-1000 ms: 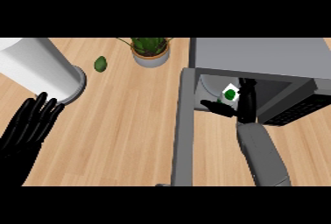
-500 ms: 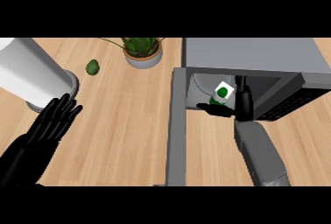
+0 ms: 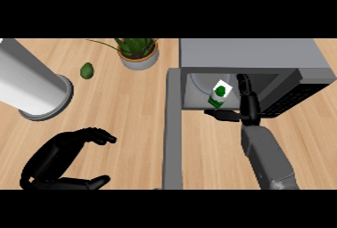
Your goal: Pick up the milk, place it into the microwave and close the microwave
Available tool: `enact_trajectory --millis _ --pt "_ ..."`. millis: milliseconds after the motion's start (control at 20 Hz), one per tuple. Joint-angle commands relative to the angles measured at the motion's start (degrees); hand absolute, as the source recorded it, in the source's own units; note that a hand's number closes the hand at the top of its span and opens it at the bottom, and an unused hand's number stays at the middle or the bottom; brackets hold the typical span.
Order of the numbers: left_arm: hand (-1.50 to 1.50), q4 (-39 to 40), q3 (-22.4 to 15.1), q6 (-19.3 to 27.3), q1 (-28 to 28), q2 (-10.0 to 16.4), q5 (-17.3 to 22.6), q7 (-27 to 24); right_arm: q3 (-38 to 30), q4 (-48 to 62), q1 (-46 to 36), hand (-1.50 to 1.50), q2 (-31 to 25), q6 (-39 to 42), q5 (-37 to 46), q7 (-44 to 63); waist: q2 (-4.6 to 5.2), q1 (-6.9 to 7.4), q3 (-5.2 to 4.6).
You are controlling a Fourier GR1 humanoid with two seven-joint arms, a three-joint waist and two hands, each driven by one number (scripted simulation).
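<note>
Left hand [image 3: 63, 153] has half-curled into an empty, open C shape near the open door [image 3: 173, 133]. Right hand [image 3: 248, 112], fingers straight and released, stands beside the milk [image 3: 220, 92] just inside the microwave [image 3: 250, 53]; closing likely comes next.

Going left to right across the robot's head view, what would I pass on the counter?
Tall white cylinder → small green fruit → potted plant → open microwave door → milk carton → microwave's button panel.

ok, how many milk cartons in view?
1. The milk carton is tilted in the mouth of the open microwave, just left of the right hand. Others could be hidden deeper inside.
</note>
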Motion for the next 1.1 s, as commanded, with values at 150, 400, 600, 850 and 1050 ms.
enact_trajectory --millis 150,400,600,850,1050 --pt "1.50 4.68 -6.38 1.62 -0.90 -1.97 -8.50 -3.30 6.11 -16.67 11.30 -1.50 1.89 3.88 -1.25 5.59 -0.59 -1.71 -0.05" --pt "1.50 12.00 -11.55 6.96 -5.24 -2.02 -17.02 -8.38 12.80 -27.41 24.23 -1.50 1.93 4.08 -4.03 5.63 -0.43 -1.64 -0.03" --pt "1.50 15.81 -16.07 4.43 -9.37 -2.03 -16.57 -3.45 13.05 -35.08 30.37 -1.50 0.12 6.24 -2.80 7.13 -0.36 -1.90 -0.02" --pt "1.50 27.69 -22.35 10.12 -10.61 -2.05 -23.20 -14.57 17.68 -51.40 41.66 -1.50 1.77 5.07 -1.89 11.46 -0.30 -2.22 -0.07" --pt "1.50 28.95 -29.35 12.30 -12.05 -2.05 -16.91 -10.83 17.67 -63.35 48.60 -1.50 -0.71 7.92 -4.58 15.70 -0.31 -2.21 -0.05"
